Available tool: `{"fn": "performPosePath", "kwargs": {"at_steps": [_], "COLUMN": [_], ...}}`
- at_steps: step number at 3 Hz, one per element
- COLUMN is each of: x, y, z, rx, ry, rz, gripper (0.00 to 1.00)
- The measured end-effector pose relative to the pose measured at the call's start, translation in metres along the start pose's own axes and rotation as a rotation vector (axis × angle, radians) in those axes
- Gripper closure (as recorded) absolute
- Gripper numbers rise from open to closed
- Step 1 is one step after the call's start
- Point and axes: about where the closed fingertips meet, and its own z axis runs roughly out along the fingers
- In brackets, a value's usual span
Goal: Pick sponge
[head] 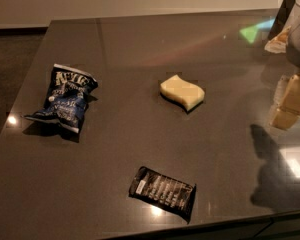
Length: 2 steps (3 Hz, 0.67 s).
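Note:
The sponge (182, 91) is a pale yellow foam block with wavy edges. It lies flat near the middle of the dark glossy table (120, 44). My gripper (290, 105) is at the right edge of the view, hanging from the grey wrist at the top right. It is well to the right of the sponge and does not touch it. Nothing shows in the gripper.
A crumpled blue chip bag (66, 98) lies at the left of the table. A black snack packet (163, 191) lies near the front edge. The arm's shadow (275, 174) falls on the table at the front right. The floor shows beyond the left edge.

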Motion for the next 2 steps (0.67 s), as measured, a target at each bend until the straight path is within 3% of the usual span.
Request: {"fn": "performPosePath", "kwargs": {"at_steps": [1,2], "x": [-0.001,-0.017], "y": [-0.001,-0.015], "z": [0.000,0.017], "rx": [0.004,-0.011], "ry": [0.000,-0.017], "rz": [-0.003,0.009], "gripper": [0.00,0.00]}}
